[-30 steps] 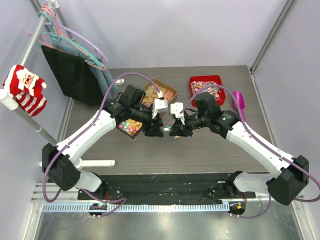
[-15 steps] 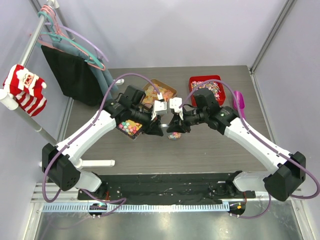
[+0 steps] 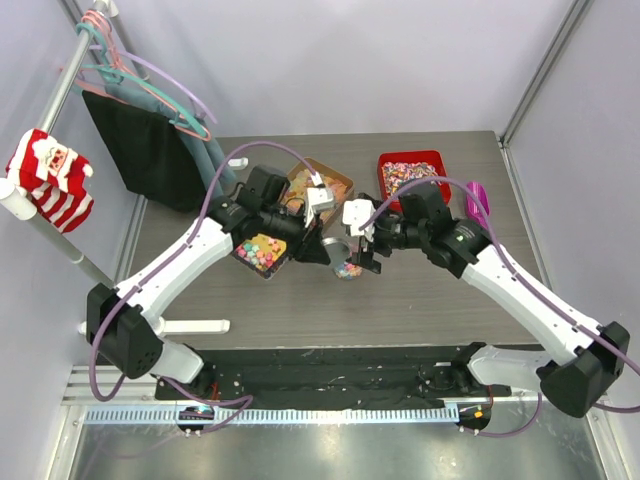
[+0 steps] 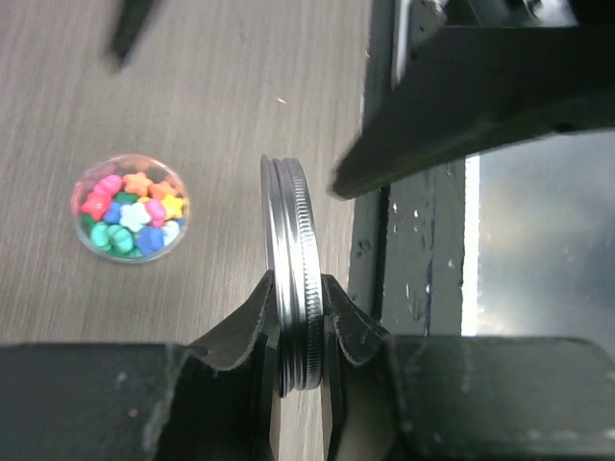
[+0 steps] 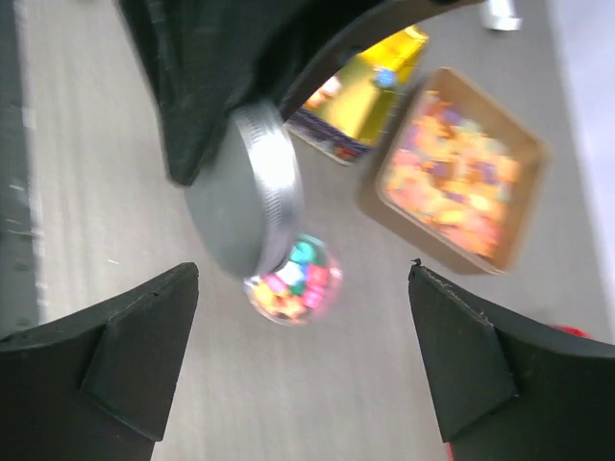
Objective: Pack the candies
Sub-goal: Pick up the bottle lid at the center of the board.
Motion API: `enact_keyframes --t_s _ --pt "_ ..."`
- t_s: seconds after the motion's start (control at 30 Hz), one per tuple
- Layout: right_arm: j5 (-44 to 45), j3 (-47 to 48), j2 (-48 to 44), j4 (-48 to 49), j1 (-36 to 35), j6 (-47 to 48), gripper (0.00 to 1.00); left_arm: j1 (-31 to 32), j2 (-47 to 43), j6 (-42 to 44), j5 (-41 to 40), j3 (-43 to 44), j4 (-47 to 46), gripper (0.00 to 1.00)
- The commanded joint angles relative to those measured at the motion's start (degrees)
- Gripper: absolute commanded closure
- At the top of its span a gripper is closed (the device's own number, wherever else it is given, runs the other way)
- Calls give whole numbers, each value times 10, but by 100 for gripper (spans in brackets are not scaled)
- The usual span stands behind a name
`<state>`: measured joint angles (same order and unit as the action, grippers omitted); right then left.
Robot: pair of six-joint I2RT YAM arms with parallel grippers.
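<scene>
The left claw [image 4: 298, 305] is pinching a metal lid [image 4: 290, 221] by its rim, holding it on edge. The candies [image 4: 132, 206] are sitting in a small clear jar [image 4: 79, 219] on the table, off to one side of that claw and apart from it. The right claw [image 5: 293, 360] is hanging spread wide, the jar lying ahead between its fingers, partly behind the lid.

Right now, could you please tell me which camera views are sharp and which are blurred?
Left wrist: sharp on the metal lid and the candies; right wrist: smeared throughout, that lid and the brown tray both soft; top external: evenly lit and crisp.
</scene>
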<state>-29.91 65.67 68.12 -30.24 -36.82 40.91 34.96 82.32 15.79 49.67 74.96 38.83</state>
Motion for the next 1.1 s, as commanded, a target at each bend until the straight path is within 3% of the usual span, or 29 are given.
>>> enact_keyframes --t_s 0.0,0.37,0.6,1.07 --pt "93 -5 -40 -1 -17 75 4 -29 21 -137 17 18 -89 100" --pt "186 -20 -9 86 -58 40 0 -118 55 -453 121 -42 -332 100" --pt "212 13 43 135 -76 -24 0 -120 56 -478 142 -51 -361 100" --pt "245 58 83 133 -93 -28 0 -119 83 -471 143 -64 -368 100"
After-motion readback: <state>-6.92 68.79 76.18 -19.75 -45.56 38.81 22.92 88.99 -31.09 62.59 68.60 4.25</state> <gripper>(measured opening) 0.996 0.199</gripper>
